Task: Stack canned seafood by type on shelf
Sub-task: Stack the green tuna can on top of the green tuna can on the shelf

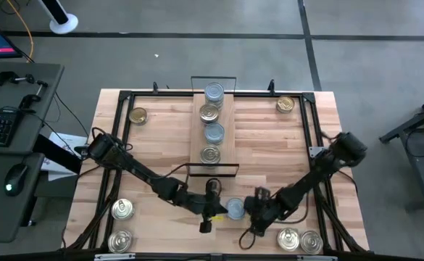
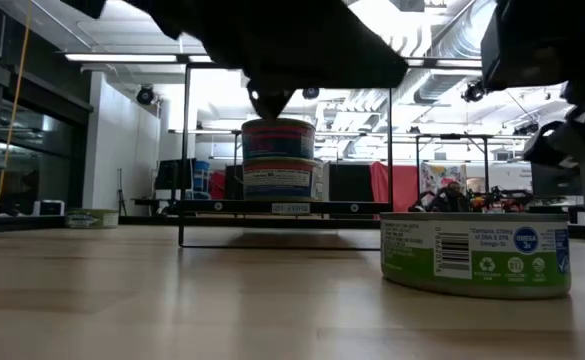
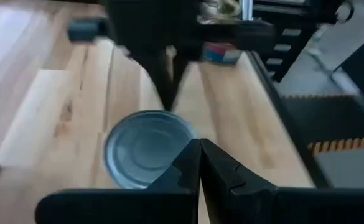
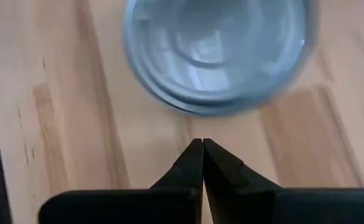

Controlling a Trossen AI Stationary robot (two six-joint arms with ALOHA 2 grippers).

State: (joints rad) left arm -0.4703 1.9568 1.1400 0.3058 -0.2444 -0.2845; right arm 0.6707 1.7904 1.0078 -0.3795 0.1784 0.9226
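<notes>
A silver-blue-topped tin (image 1: 235,209) (image 2: 477,262) stands upright on the tabletop near the near edge, between my two grippers. My left gripper (image 1: 220,209) (image 3: 200,144) is shut just to the tin's left, raised above the table. My right gripper (image 1: 249,209) (image 4: 202,144) is shut just to the tin's right, with a strip of bare wood between its tips and the tin (image 4: 219,56). The shelf (image 1: 197,138), a narrow plank with black wire ends, lies at the table's middle and carries a row of tins: silver-blue (image 1: 214,92), gold (image 1: 209,112), silver-blue (image 1: 213,133), gold (image 1: 211,154).
Loose tins stand at the far left (image 1: 138,114) and far right (image 1: 285,104), two at the near-left corner (image 1: 122,209) (image 1: 120,241) and two at the near-right corner (image 1: 288,238) (image 1: 311,241). A black frame (image 1: 125,94) runs round the tabletop. Bare wood lies on both sides of the shelf.
</notes>
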